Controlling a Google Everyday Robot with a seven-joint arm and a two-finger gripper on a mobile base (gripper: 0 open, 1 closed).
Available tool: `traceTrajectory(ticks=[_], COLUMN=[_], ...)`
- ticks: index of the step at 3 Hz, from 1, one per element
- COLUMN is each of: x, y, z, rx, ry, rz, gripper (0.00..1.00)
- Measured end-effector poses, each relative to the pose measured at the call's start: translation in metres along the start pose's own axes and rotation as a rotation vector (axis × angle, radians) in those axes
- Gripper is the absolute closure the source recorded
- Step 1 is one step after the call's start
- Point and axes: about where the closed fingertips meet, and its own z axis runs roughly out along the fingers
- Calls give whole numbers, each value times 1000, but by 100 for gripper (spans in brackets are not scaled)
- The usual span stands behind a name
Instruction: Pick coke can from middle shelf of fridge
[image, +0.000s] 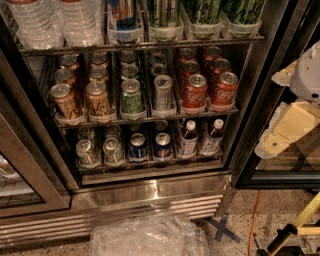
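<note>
The fridge (150, 192) stands open in front of me, steel with a slatted base grille. Its middle shelf (145, 120) holds rows of gold, green, silver and red cans. Two red rows sit at the shelf's right end; the front coke can (194, 92) stands upright, with a second coke can (223, 89) beside it. My gripper (274, 141), a cream and white assembly, hangs at the right edge of the view, outside the fridge, in front of the right door frame and well clear of the red cans.
Water bottles (52, 22) and tall cans (165, 15) fill the rack above. Blue cans (137, 146) and small bottles (189, 137) fill the rack below. A crumpled clear plastic sheet (147, 235) lies on the floor. A yellow-black pole (295, 227) and orange cable (254, 215) lie at bottom right.
</note>
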Motion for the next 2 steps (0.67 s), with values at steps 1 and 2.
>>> traceTrajectory(ticks=[1, 2], x=[-6, -20], y=[8, 14], z=[10, 20], rx=[14, 26], ry=[-91, -170], rz=[99, 152], gripper=[0, 0])
